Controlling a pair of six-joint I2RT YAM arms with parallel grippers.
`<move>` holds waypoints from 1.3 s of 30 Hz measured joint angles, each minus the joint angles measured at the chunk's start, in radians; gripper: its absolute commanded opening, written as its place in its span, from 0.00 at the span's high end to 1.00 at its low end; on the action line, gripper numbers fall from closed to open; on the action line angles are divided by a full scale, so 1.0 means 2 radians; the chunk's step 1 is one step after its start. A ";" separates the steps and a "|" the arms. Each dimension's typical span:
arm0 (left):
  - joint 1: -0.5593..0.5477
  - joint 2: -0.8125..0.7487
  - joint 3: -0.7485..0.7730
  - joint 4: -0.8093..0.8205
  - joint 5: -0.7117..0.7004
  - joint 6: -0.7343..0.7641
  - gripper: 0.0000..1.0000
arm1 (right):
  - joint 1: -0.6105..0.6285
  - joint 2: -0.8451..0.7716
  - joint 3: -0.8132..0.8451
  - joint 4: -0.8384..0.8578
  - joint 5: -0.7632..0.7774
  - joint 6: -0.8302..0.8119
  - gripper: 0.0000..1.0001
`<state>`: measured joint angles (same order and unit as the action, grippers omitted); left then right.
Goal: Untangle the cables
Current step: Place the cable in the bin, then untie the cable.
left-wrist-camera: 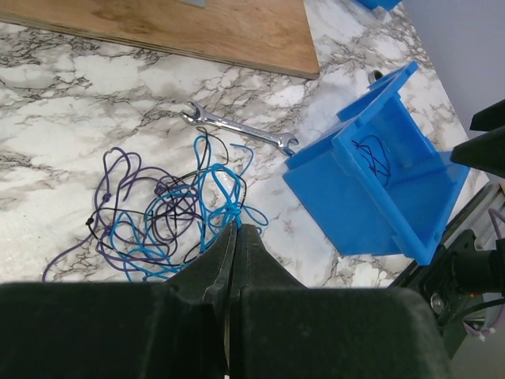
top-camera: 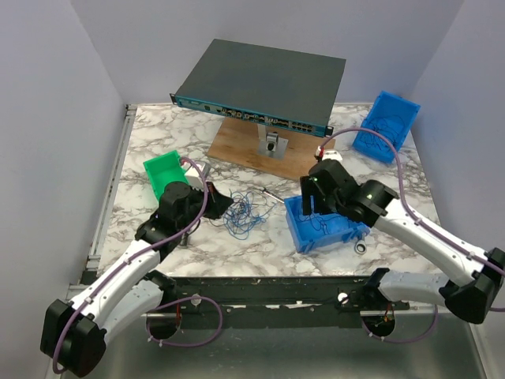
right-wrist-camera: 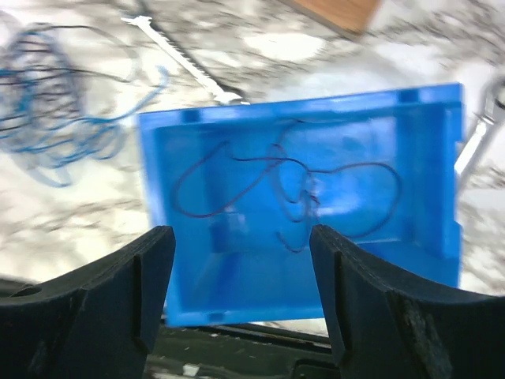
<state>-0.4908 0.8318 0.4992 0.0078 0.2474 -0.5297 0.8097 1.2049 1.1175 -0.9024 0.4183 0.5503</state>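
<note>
The cables (top-camera: 243,213) are a small tangle of thin light blue, purple and black wires on the marble table, also in the left wrist view (left-wrist-camera: 166,213) and blurred in the right wrist view (right-wrist-camera: 55,103). My left gripper (top-camera: 223,203) sits at the tangle's left edge. Its jaws are shut (left-wrist-camera: 237,230), with a light blue strand (left-wrist-camera: 227,207) running into the tips. One dark purple wire (right-wrist-camera: 292,189) lies apart inside a blue box (top-camera: 325,229), also seen in the left wrist view (left-wrist-camera: 371,154). My right gripper (right-wrist-camera: 241,268) is open and empty above that box (right-wrist-camera: 237,253).
A network switch (top-camera: 260,83) stands on a wooden board (top-camera: 245,150) at the back. A green bin (top-camera: 164,172) is behind the left gripper. A second blue box (top-camera: 385,125) sits far right. One wrench (left-wrist-camera: 237,126) lies beyond the tangle, another (top-camera: 360,247) right of the near box.
</note>
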 measured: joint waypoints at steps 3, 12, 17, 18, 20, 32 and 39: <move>0.000 -0.005 0.004 -0.006 0.008 0.000 1.00 | 0.000 -0.033 0.000 0.034 -0.059 -0.033 0.07; 0.000 -0.025 0.085 -0.058 0.088 0.008 1.00 | 0.006 -0.038 -0.073 0.252 -0.225 -0.079 0.10; 0.000 -0.027 0.168 -0.109 0.123 0.028 1.00 | 0.035 0.021 -0.094 0.364 -0.249 -0.082 0.11; 0.000 -0.026 0.181 -0.116 0.127 0.032 1.00 | 0.043 0.033 -0.096 0.384 -0.252 -0.082 0.13; 0.000 -0.024 0.208 -0.133 0.137 0.039 1.00 | 0.060 0.056 -0.097 0.423 -0.255 -0.083 0.16; -0.001 0.000 0.291 -0.159 0.138 0.042 1.00 | 0.105 0.114 -0.131 0.570 -0.245 -0.073 0.33; 0.003 -0.006 0.379 -0.178 0.096 0.058 1.00 | 0.105 0.125 -0.135 0.568 -0.167 -0.045 0.72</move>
<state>-0.4854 0.8200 1.2564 -0.3473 0.4400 -0.4145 1.0199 1.4540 0.8478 0.2329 0.0837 0.4599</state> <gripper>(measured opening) 0.009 0.398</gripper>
